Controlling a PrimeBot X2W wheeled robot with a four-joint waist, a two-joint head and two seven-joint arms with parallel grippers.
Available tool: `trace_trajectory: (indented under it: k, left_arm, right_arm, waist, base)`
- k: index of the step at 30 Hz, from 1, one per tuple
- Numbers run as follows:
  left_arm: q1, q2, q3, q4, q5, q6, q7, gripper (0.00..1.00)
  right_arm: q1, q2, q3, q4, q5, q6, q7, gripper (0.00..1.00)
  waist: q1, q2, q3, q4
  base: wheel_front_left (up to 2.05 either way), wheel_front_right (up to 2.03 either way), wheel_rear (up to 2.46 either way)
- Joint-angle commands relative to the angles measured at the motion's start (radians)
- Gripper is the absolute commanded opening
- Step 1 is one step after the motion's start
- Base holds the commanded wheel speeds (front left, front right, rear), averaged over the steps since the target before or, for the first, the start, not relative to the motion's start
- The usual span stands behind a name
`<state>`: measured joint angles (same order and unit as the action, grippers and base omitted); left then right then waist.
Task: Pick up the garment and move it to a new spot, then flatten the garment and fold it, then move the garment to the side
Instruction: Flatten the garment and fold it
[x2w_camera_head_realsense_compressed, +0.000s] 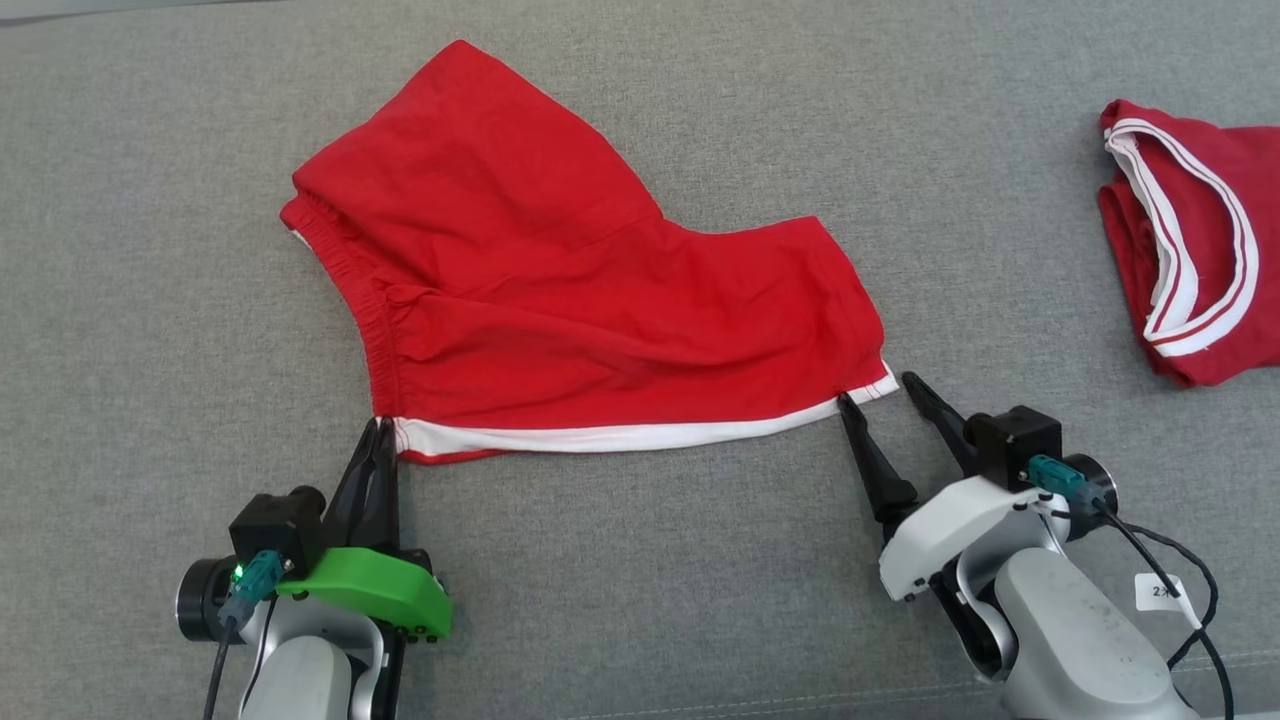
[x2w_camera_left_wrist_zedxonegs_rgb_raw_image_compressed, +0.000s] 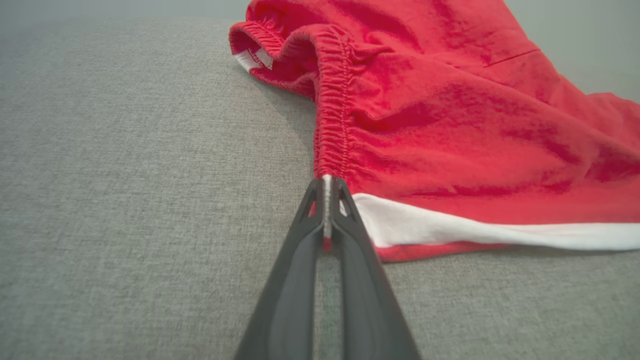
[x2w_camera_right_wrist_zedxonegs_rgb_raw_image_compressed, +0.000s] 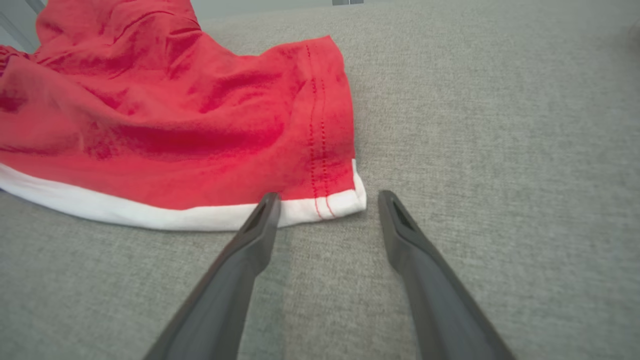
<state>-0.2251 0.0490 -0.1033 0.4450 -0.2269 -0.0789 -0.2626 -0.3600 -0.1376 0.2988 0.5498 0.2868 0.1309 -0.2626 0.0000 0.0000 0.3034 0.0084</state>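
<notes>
Red shorts (x2w_camera_head_realsense_compressed: 560, 270) with a white side stripe lie spread on the grey fabric surface, the elastic waistband toward the left. My left gripper (x2w_camera_head_realsense_compressed: 382, 432) is shut on the near left corner of the shorts (x2w_camera_left_wrist_zedxonegs_rgb_raw_image_compressed: 450, 125), where waistband meets stripe; the left wrist view shows the stripe's edge pinched between the fingers (x2w_camera_left_wrist_zedxonegs_rgb_raw_image_compressed: 327, 195). At the near right corner of the shorts (x2w_camera_right_wrist_zedxonegs_rgb_raw_image_compressed: 175, 125) my right gripper (x2w_camera_head_realsense_compressed: 880, 390) stands open, its left fingertip (x2w_camera_right_wrist_zedxonegs_rgb_raw_image_compressed: 270, 200) touching the white hem and its right one on bare surface just past the corner.
A second red garment (x2w_camera_head_realsense_compressed: 1190, 240) with white-striped trim lies folded at the far right edge. The grey upholstered surface (x2w_camera_head_realsense_compressed: 150, 300) stretches wide to the left and behind the shorts, with a seam along the near edge.
</notes>
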Motion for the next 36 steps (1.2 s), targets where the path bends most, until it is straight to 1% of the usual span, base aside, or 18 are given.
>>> trace_trajectory:
  k: [1,2,4,5,6,8,9,11,13,14,16,18,19,20,25,28,32,36]
  left_arm:
    - [-0.015,0.003,-0.001,-0.004,-0.002,0.005,-0.002,0.0]
    - [-0.016,0.003,-0.002,-0.005,-0.002,0.006,-0.002,0.0]
    - [-0.018,0.003,-0.004,-0.005,-0.002,0.007,-0.002,0.0]
    - [-0.02,0.003,-0.006,-0.005,-0.003,0.008,-0.002,0.0]
    - [-0.021,0.003,-0.006,-0.005,-0.003,0.009,-0.002,0.0]
    - [-0.021,0.003,-0.006,-0.006,-0.004,0.009,-0.002,0.0]
    - [-0.02,0.003,-0.006,-0.007,-0.004,0.009,-0.002,0.0]
    - [-0.019,0.003,-0.005,-0.007,-0.004,0.011,-0.002,0.0]
    - [-0.018,0.003,-0.005,-0.008,-0.005,0.01,-0.002,0.0]
    - [-0.017,0.003,-0.005,-0.008,-0.005,0.009,-0.002,0.0]
    - [-0.017,0.003,-0.005,-0.009,-0.005,0.009,-0.002,0.0]
    - [-0.018,0.003,-0.007,-0.009,-0.004,0.008,-0.002,0.0]
    - [-0.019,0.003,-0.007,-0.008,-0.004,0.008,-0.002,0.0]
    - [-0.02,0.003,-0.007,-0.006,-0.003,0.007,-0.002,0.0]
    - [-0.018,0.003,0.003,-0.006,0.006,0.003,-0.002,0.0]
    - [-0.013,0.004,0.02,-0.04,0.007,-0.002,-0.002,0.0]
    - [-0.017,0.004,0.038,-0.082,0.013,-0.021,-0.002,0.0]
    - [-0.078,0.043,0.029,-0.096,0.037,-0.039,-0.002,0.0]
  right_arm:
    - [-0.018,-0.004,0.008,0.007,0.006,-0.001,-0.002,1.0]
    - [-0.018,-0.005,0.013,0.013,0.009,-0.001,-0.002,0.98]
    - [-0.025,-0.007,0.017,0.021,0.011,-0.001,-0.002,0.89]
    - [-0.027,-0.007,0.019,0.024,0.013,-0.001,-0.002,0.87]
    - [-0.027,-0.007,0.02,0.025,0.014,-0.001,-0.002,0.79]
    - [-0.027,-0.008,0.022,0.025,0.015,-0.001,-0.002,0.73]
    - [-0.027,-0.009,0.022,0.023,0.015,-0.001,-0.002,0.73]
    - [-0.024,-0.008,0.024,0.02,0.012,-0.001,-0.002,0.6]
    - [-0.019,-0.007,0.024,0.017,0.007,-0.001,-0.002,0.56]
    - [-0.018,-0.008,0.023,0.016,0.007,-0.001,-0.002,0.49]
    - [-0.017,-0.009,0.023,0.016,0.007,-0.001,-0.002,0.48]
    - [-0.014,-0.01,0.023,0.015,0.01,-0.001,-0.002,0.21]
    - [-0.014,-0.009,0.022,0.016,0.011,-0.001,-0.002,0.14]
    - [-0.013,-0.008,0.02,0.017,0.013,-0.001,-0.002,0.01]
    - [-0.002,0.002,-0.002,-0.027,0.02,-0.001,-0.002,0.0]
    - [0.015,0.013,-0.021,-0.06,0.036,-0.001,-0.002,0.0]
    - [0.019,0.028,-0.059,-0.118,0.074,-0.001,-0.002,0.0]
    - [-0.053,0.008,-0.049,-0.16,0.091,-0.001,-0.002,0.0]
  waist:
    - [0.0,0.0,0.004,0.001]
    - [0.0,0.0,0.005,0.002]
    - [0.0,0.0,0.007,0.004]
    - [0.0,0.0,0.008,0.005]
    - [0.0,0.0,0.009,0.006]
    - [0.0,0.0,0.01,0.008]
    - [0.0,0.0,0.011,0.009]
    - [0.0,0.0,0.01,0.009]
    - [0.0,0.0,0.011,0.009]
    - [0.0,0.0,0.01,0.009]
    - [0.0,0.0,0.011,0.009]
    - [0.0,0.0,0.012,0.008]
    - [0.0,0.0,0.012,0.007]
    - [0.0,0.0,0.011,0.007]
    - [0.0,0.0,-0.012,0.004]
    - [0.0,0.0,-0.049,0.002]
    - [0.0,0.0,-0.116,-0.004]
    - [0.0,0.0,-0.177,-0.015]
  base:
    - [0.0,0.0,0.0]
    - [0.0,0.0,0.0]
    - [0.0,0.0,0.0]
    - [0.0,0.0,0.0]
    - [0.0,0.0,0.0]
    - [0.0,0.0,0.0]
    - [0.0,0.0,0.0]
    - [0.0,0.0,0.0]
    - [0.0,0.0,0.0]
    - [0.0,0.0,0.0]
    - [0.0,0.0,0.0]
    - [0.0,0.0,0.0]
    - [0.0,0.0,0.0]
    - [0.0,0.0,0.0]
    - [0.0,0.0,0.0]
    - [0.0,0.0,0.0]
    - [0.0,0.0,0.0]
    - [0.0,0.0,0.0]
